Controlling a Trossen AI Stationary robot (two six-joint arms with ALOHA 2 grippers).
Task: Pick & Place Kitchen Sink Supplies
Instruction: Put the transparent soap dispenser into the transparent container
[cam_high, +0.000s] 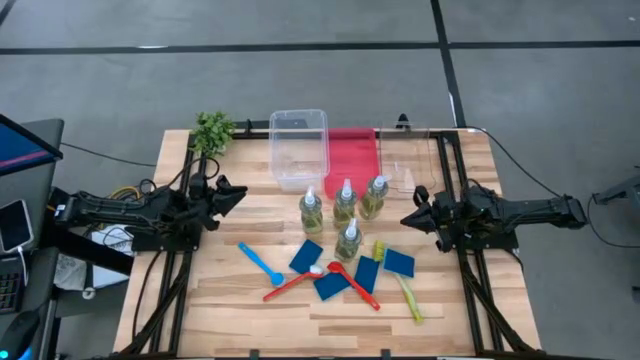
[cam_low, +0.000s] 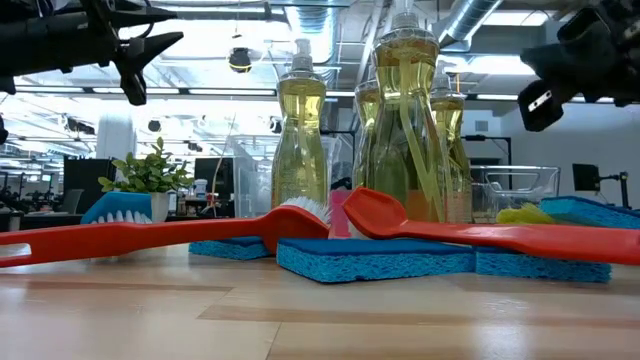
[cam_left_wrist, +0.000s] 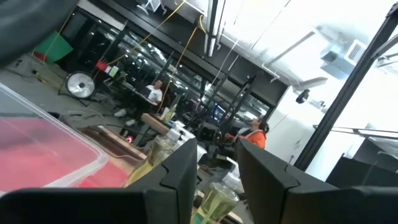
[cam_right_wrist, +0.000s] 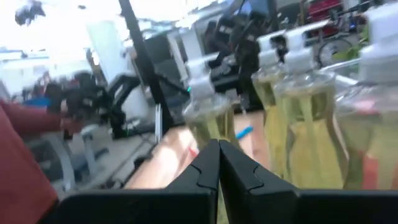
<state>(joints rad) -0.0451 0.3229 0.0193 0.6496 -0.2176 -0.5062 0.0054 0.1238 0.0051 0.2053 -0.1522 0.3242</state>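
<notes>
Both arms wait at the table's sides; left gripper (cam_high: 238, 193) is slightly open and empty; right gripper (cam_high: 407, 219) is closed and empty; bottles (cam_high: 345, 203), sponges (cam_high: 305, 255) and brushes (cam_high: 262, 264) lie between, before the bins (cam_high: 298, 148).

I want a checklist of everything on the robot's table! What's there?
Surface: wooden table, bare along the near edge.
Job's things: four bottles of yellow-green liquid; four blue sponges; blue brush, two red brushes, yellow-green brush.
Clutter: small plant; clear bin; red bin.
Grippers: left gripper open, raised left of the bottles; right gripper shut, raised to their right.
Cables: bundle beside the left arm.
Surroundings: grey floor; people in the room behind.
</notes>
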